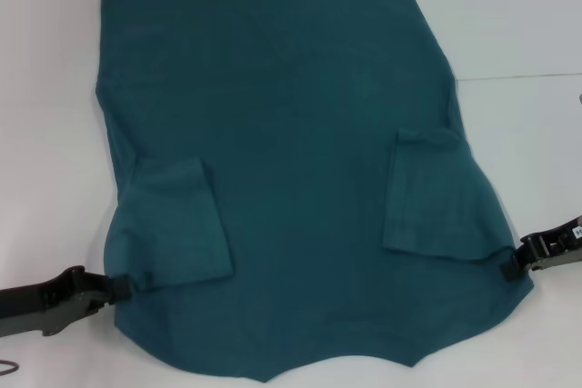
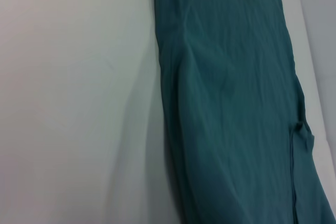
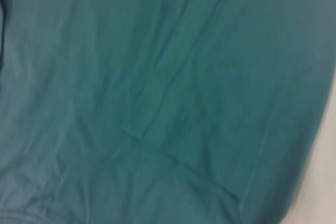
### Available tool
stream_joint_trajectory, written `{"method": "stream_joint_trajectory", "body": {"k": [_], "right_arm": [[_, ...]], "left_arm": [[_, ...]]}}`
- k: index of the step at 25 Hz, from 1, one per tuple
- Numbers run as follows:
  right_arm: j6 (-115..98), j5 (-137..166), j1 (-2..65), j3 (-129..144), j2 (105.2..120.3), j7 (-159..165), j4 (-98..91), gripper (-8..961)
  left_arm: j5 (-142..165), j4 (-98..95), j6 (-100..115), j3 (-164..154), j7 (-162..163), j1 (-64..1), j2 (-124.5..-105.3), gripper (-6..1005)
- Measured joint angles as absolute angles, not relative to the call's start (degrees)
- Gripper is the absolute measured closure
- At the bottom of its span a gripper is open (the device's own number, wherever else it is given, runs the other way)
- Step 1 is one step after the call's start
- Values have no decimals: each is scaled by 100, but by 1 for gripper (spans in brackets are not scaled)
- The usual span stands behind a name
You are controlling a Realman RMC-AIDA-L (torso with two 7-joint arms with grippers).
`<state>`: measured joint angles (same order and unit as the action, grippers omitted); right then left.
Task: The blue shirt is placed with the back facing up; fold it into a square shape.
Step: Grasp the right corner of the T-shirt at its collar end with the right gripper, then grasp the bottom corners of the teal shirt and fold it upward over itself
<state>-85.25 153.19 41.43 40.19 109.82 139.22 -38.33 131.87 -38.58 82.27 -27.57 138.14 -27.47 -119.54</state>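
The blue shirt, a plain dark teal-blue short-sleeved T-shirt of soft fabric, lies spread flat on a pale white table surface directly in front of the robot, filling most of the head view. Both short sleeves are folded inward onto the body: one lies as a rough rectangle on the left side, the other as a similar flap on the right side. The far edge runs nearly straight across the top of the head view, while the near edge curves and dips to a shallow notch in the middle. The cloth is mostly smooth, with faint long creases running along its length, which the left wrist view shows beside bare table. The right wrist view is filled almost wholly with the teal fabric, crossed by a fold edge and seam.

The left gripper, dark and low over the table, meets the shirt's near left edge just below the folded sleeve; its fingers pinch the cloth. The right gripper sits at the near right edge beside the other sleeve's corner, and its fingers are nearly shut, though whether they are still moving cannot be told.
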Motion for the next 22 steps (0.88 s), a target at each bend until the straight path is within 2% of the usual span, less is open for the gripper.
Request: {"method": "stream_joint_trajectory", "body": {"k": [5,22], "right_arm": [[-8751,15307,4037,3995,10980,13914,-4081,921],[-9913,15290,3625,3837,10908,13642,-4461,915]], "left_arm": [[13228,-3980,8563,-2785,13730,-2751,-11892,979],[13830,-4640,9743,-2796,13720,-2418,-11910,979]]}}
